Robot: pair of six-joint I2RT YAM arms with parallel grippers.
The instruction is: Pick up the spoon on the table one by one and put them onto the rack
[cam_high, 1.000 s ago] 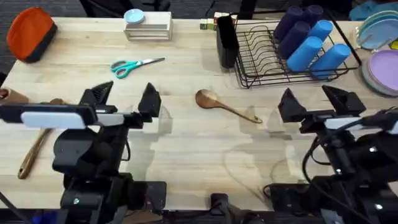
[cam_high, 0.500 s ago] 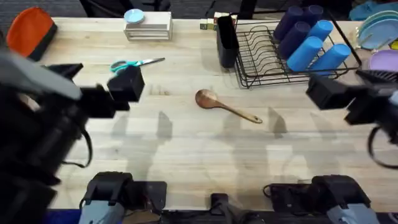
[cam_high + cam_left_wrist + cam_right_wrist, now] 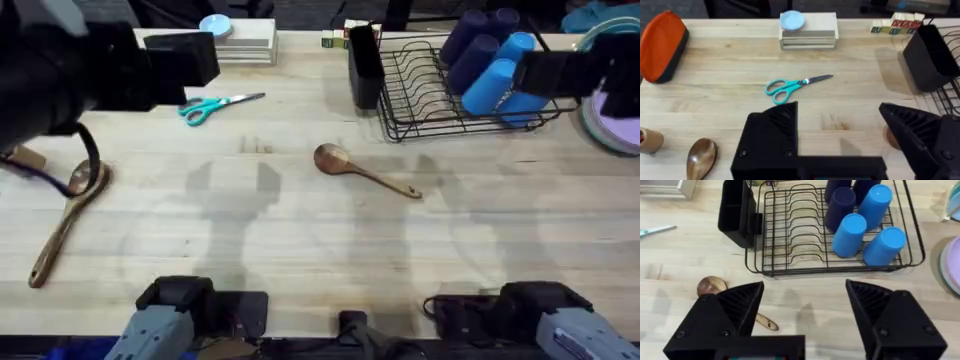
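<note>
Overhead, the rack [image 3: 450,90] holds blue cups [image 3: 505,80], while one spoon [image 3: 362,170] lies mid-worktop [image 3: 300,240] and another [image 3: 65,215] lies at the left edge. In the left wrist view, the left gripper [image 3: 840,130] hangs spread and empty above the worktop near the scissors [image 3: 795,86]. In the right wrist view, the right gripper [image 3: 805,305] is likewise released before the rack.

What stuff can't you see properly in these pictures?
- Center spoon: in the right wrist view, its handle is mostly hidden behind the right gripper.
- Left spoon: handle cut off by the left wrist view's edge.
- Plates: cut off by the overhead view's edge.
</note>
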